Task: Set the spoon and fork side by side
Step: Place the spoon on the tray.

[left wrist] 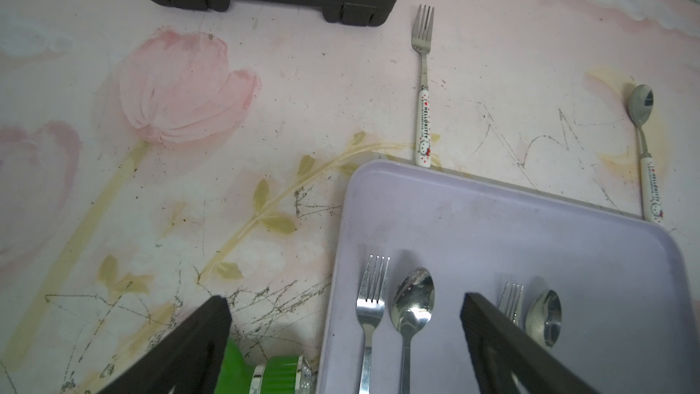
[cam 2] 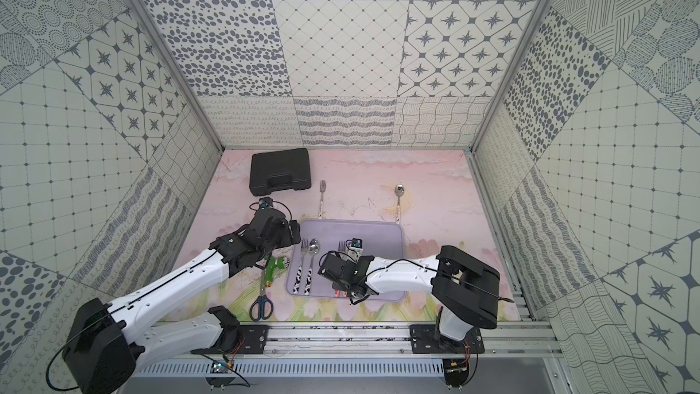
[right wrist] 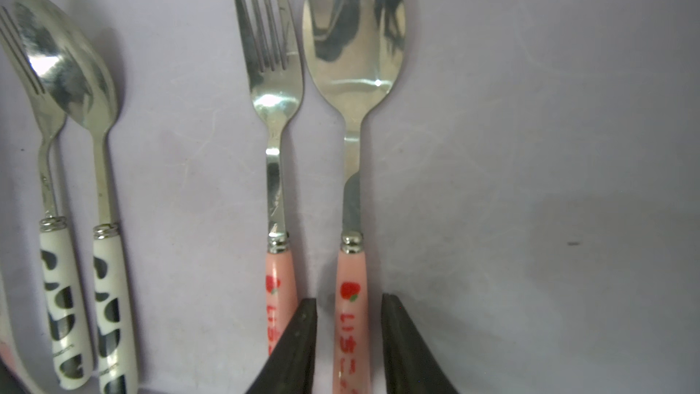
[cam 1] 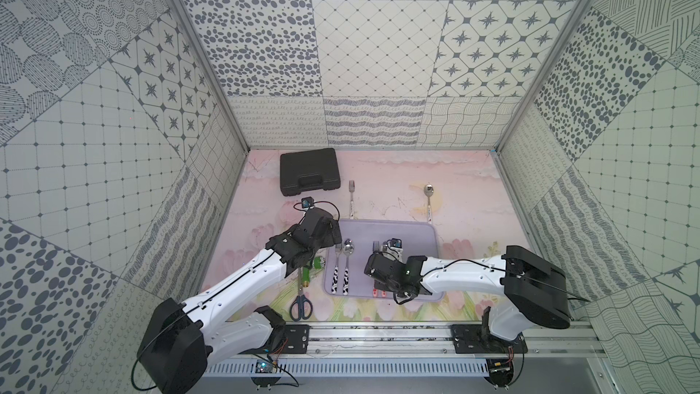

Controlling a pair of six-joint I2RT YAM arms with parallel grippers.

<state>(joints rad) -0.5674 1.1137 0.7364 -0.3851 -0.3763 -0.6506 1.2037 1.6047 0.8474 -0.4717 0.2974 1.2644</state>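
Right tool (right wrist: 348, 299): jaws a little apart, straddling the pink handle of the strawberry spoon (right wrist: 354, 51), with a sliver of gap on each side, so nothing is gripped. The spoon lies flat on the lavender tray (right wrist: 530, 145).
- Just left of the tool: the strawberry fork (right wrist: 274, 100), parallel to the spoon, heads level, close but not touching. I judge this pair set.
- Farther left on the same tray: the cow-pattern fork (right wrist: 64, 297) and cow-pattern spoon (right wrist: 110, 297), also side by side, heads slightly apart. Done.
- Left tool (left wrist: 344, 299): jaws wide, empty, hovering above the cow pair at the tray's left edge.
- Beyond both tools, past the tray's far rim on the counter (left wrist: 265, 108): the Hello Kitty fork (left wrist: 423, 108) and Hello Kitty spoon (left wrist: 640, 108), parallel but well apart. This pair looks like what is left.
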